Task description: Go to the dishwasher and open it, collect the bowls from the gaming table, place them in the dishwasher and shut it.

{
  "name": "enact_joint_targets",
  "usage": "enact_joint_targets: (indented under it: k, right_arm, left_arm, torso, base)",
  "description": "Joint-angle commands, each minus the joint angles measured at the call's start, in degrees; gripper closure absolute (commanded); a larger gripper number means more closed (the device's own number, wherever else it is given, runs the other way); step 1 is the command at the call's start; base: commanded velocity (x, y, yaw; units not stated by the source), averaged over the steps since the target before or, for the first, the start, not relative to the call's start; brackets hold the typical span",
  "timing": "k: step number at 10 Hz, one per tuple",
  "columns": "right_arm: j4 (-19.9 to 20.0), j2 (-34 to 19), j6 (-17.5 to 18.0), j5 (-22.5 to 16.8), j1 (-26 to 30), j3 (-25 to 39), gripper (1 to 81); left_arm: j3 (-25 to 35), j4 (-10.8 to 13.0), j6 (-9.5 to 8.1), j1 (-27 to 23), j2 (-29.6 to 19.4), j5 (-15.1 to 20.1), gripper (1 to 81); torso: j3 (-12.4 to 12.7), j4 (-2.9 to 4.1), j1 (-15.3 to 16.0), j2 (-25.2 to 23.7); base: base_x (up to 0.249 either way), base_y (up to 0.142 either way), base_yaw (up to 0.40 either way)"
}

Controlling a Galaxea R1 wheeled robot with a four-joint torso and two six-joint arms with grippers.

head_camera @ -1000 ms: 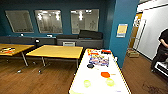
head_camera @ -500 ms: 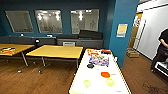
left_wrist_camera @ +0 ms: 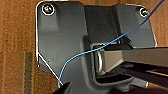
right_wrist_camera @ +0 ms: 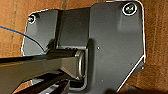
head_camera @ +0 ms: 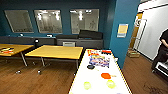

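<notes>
Head view: the gaming table (head_camera: 82,82) runs lengthwise away from the camera toward the blue wall, with an orange-red bowl (head_camera: 106,75) and two yellow-green bowls (head_camera: 87,85) at its near end. Both wrist views face wooden floor (left_wrist_camera: 17,50); whether either claw is open or closed cannot be told.

One long white table (head_camera: 82,80) carries three small bowls — one orange-red bowl (head_camera: 106,75) and two yellow-green ones, the first (head_camera: 87,85) and the second (head_camera: 111,84). Two yellow-wood tables stand to its left — the nearer (head_camera: 55,52) and the farther (head_camera: 15,48). Three wall windows (head_camera: 49,21). One person (head_camera: 163,51) at the right edge.
</notes>
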Motion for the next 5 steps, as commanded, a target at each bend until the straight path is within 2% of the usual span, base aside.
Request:
enact_joint_targets:
  k: [1, 5]
  right_arm:
    - [-0.3, 0.3, -0.4, -2.7, 2.9, 0.3, 1.0]
    - [-0.1, -0.2, -0.1, -1.8, 2.3, 0.8, 1.0]
  left_arm:
    - [0.2, -0.4, -0.04, -2.9, 0.0, 2.9, 1.0]
    - [0.2, -0.3, -0.04, -2.9, 0.0, 2.9, 1.0]
  torso:
    - [0.0, 0.00, 0.0, 0.0]
    - [0.0, 0.00, 0.0, 0.0]
  base:
    - [0.112, 0.000, 0.000]
    - [0.113, 0.000, 0.000]
